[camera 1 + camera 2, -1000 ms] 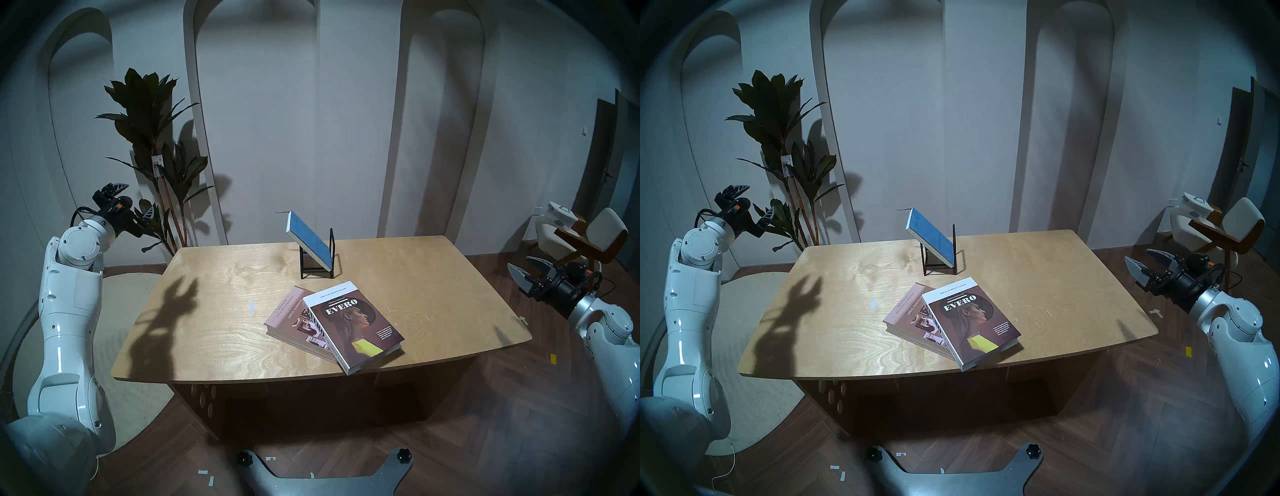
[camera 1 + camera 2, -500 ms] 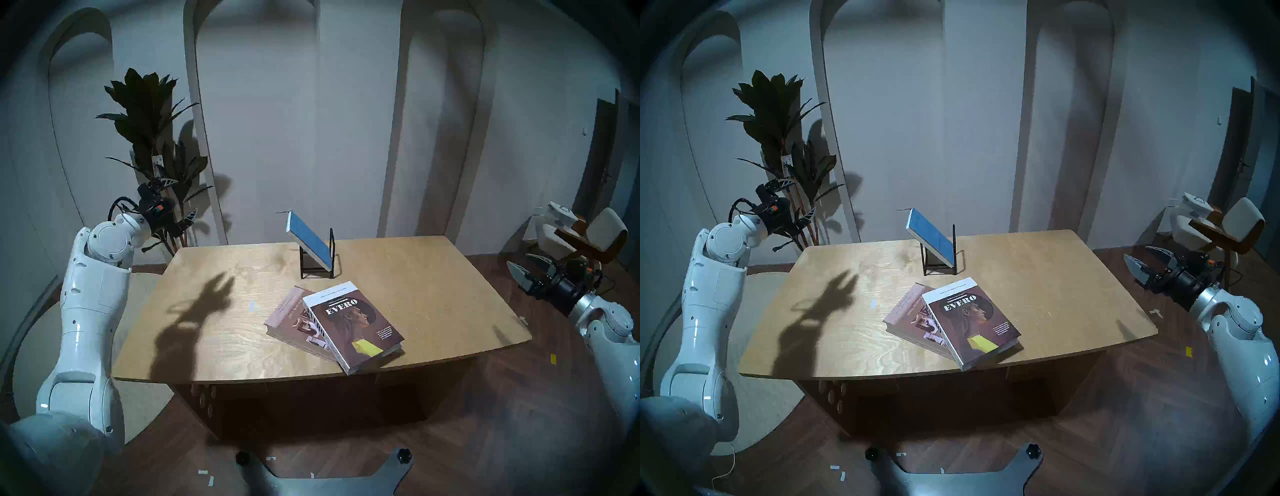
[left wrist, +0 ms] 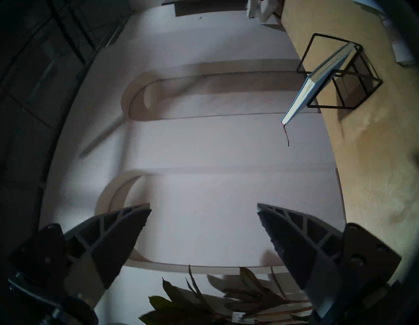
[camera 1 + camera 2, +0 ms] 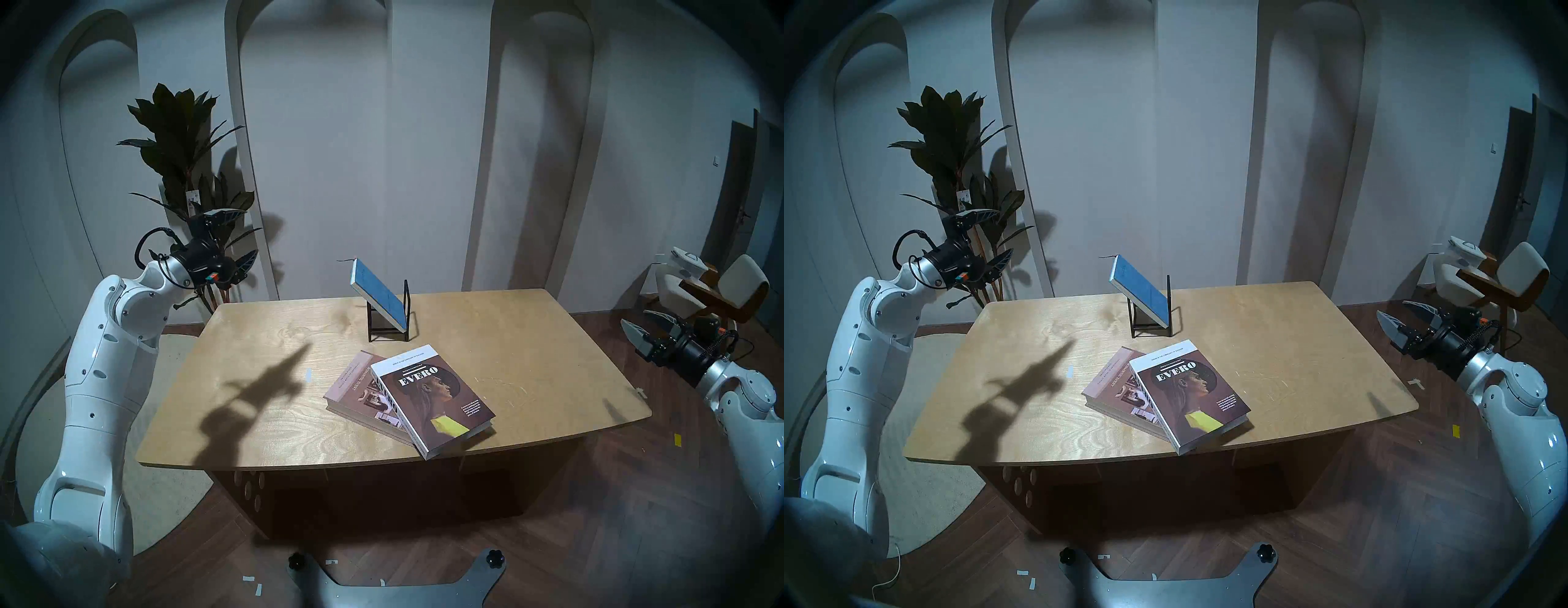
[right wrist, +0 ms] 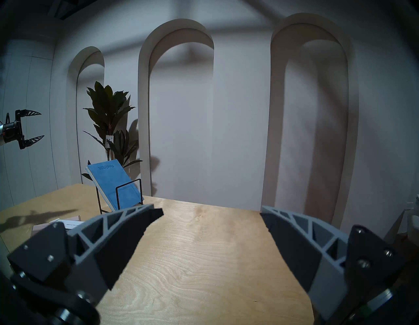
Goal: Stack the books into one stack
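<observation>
Books half stacked, left arm swinging in toward the rack.
EVERO book (image 4: 432, 399) lies askew on the mauve book (image 4: 356, 392); blue book (image 4: 377, 295) leans in the wire rack (image 4: 388, 335). Left gripper (image 4: 235, 237), wide open and empty, has swung nearer the table (image 4: 263, 339) and rolled, likely for the blue book; right gripper (image 4: 645, 329) idles open.

EVERO book (image 4: 437, 399) atop HOMES book (image 4: 360, 392), before rack (image 4: 388, 322).
</observation>
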Available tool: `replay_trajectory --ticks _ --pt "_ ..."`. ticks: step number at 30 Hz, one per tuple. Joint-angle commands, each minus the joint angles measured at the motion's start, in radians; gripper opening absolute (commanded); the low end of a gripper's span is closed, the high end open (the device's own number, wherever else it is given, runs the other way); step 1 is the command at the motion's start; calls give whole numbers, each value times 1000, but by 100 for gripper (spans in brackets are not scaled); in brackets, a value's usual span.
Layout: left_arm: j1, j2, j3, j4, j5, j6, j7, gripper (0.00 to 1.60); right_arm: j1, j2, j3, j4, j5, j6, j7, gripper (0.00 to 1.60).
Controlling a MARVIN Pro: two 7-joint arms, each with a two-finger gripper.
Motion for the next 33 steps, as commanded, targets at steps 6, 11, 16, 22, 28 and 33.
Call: replay_trajectory --ticks 6,11,16,22,28,33 --pt "-16 -67 11 36 215 -65 202 160 11 4 10 -6 -6 -12 -7 160" --pt "-80 -71 63 112 248 -84 261 160 11 4 9 -7 -6 -12 -8 160" --pt "-122 -61 90 172 266 -116 276 160 11 4 9 -7 -6 -11 -9 160" --pt "-154 -22 95 226 288 -167 301 160 12 4 9 -7 -7 -11 -9 160" --pt "-193 -3 106 325 332 -212 357 160 12 4 9 -7 -7 -11 -10 160" --pt "-237 -3 101 413 339 -234 384 160 12 4 9 -7 -7 -11 -10 160"
